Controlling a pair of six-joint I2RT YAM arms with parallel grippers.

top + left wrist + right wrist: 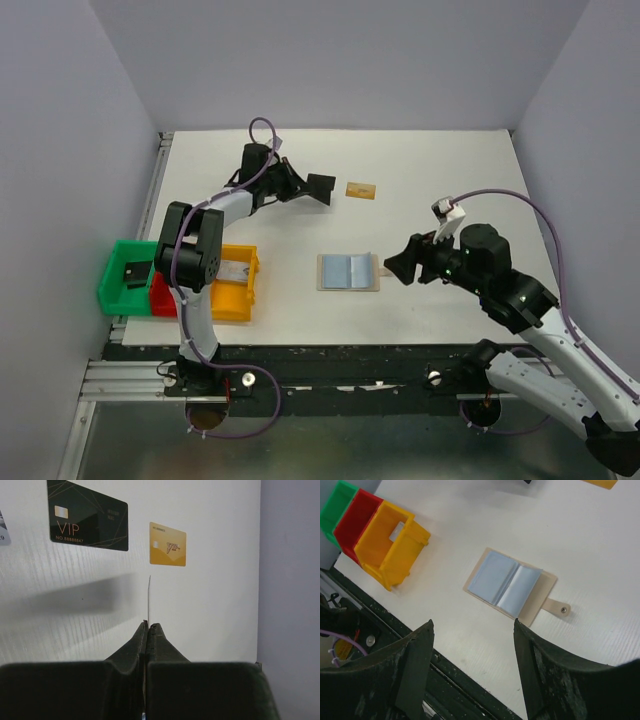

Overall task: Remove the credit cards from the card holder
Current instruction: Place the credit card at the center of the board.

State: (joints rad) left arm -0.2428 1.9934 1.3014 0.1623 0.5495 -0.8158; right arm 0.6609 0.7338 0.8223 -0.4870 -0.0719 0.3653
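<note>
Left pincer (148,626) grips a card (149,597) by its edge, probably light, stiff, slick, so pinch edges firmly.

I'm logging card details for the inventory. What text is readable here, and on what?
"VIP": on the black card.
"NO.88888", last digits unsure: same card.
The gold card: print too small to read.
The silvery card: cut off at the frame edge, unreadable.
The card holder: no text.

Overhead view looks down on the table (450,160); wrist views sit close (right shares the card holder (510,582)).
</note>
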